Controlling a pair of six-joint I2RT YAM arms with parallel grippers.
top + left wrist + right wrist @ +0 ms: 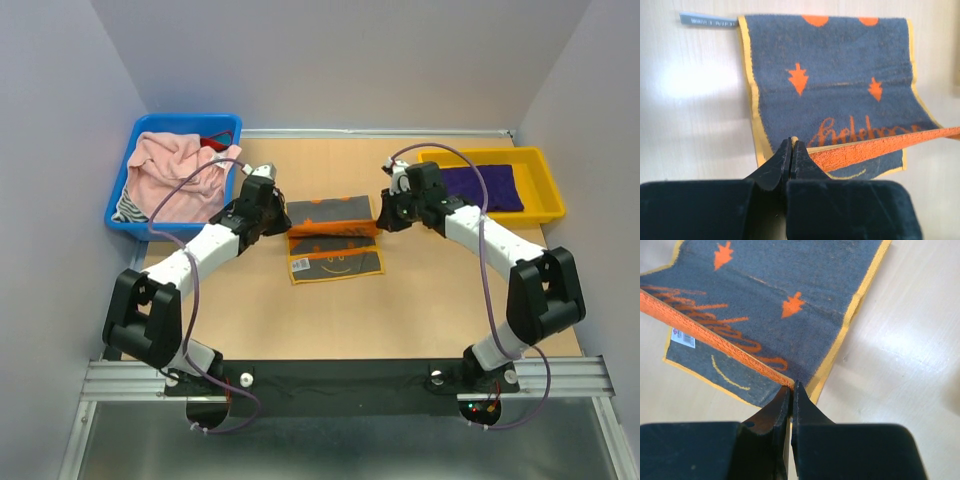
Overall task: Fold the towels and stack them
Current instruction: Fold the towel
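Note:
The grey-and-orange "Happy" towel lies in the middle of the table, with one edge lifted and stretched taut as an orange band between both grippers. My left gripper is shut on the towel's left corner. My right gripper is shut on its right corner. The towel's grey face with orange leaves shows below in the left wrist view and the right wrist view. The dark purple towel lies in the yellow tray. The pale pink towel is bunched in the blue bin.
A striped cloth and something red also sit in the blue bin. Grey walls close in the table at the back and both sides. Cables loop over both arms.

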